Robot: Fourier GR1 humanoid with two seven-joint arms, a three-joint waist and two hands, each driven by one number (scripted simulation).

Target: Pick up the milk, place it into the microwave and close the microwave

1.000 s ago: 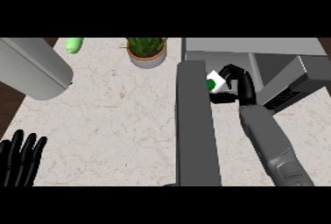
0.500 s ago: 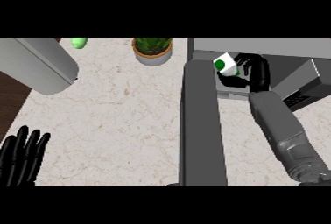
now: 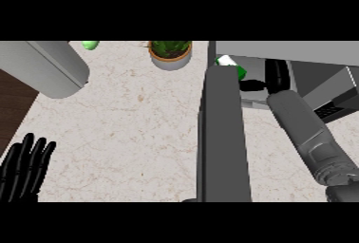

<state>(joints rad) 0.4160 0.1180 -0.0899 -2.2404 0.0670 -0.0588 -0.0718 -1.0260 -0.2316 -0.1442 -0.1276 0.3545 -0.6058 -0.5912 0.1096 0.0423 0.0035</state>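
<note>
- Left hand (image 3: 24,166) rests at the lower left edge, fingers straight and apart.
- Plant (image 3: 170,53) stands at the counter's back.
- Door (image 3: 223,142) is open.
- Milk (image 3: 226,60) sits in the microwave's (image 3: 294,47) mouth, partly behind the door.
- Right hand (image 3: 276,78) is inside, just beside the milk, fingers straight, thumb toward it; contact unclear.

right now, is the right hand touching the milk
Cannot tell. In the head view the right hand sits close beside the milk, which the microwave door partly hides; neither contact nor gap shows plainly.
</note>
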